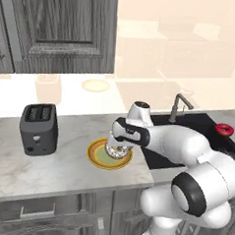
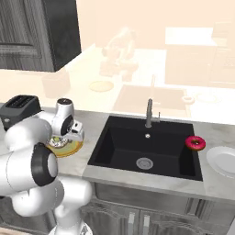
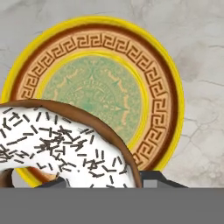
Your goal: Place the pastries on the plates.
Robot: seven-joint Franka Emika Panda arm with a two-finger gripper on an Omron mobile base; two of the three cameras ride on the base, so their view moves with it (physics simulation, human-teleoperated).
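Observation:
My gripper (image 1: 117, 149) is shut on the brown doughnut (image 1: 116, 152) with white icing and dark sprinkles, one of the pastries. It hangs just above the orange-yellow plate (image 1: 93, 157) with the green centre. In the hand view the doughnut (image 3: 57, 144) covers the plate's (image 3: 162, 87) lower left part, with the dark fingertips at the bottom edge. From the right base, the gripper (image 2: 62, 139) sits over the same plate (image 2: 71, 148). The red-pink doughnut (image 2: 196, 142) lies at the right edge of the sink, beside the pale plate (image 2: 223, 160). It also appears as a red ring (image 1: 224, 129) in the left base view.
A dark toaster (image 1: 39, 128) stands on the marble counter left of the plate. The black sink (image 2: 147, 147) with its faucet (image 2: 149, 112) lies between the two plates. Dark wall cabinets (image 1: 56, 27) hang above the counter's left end.

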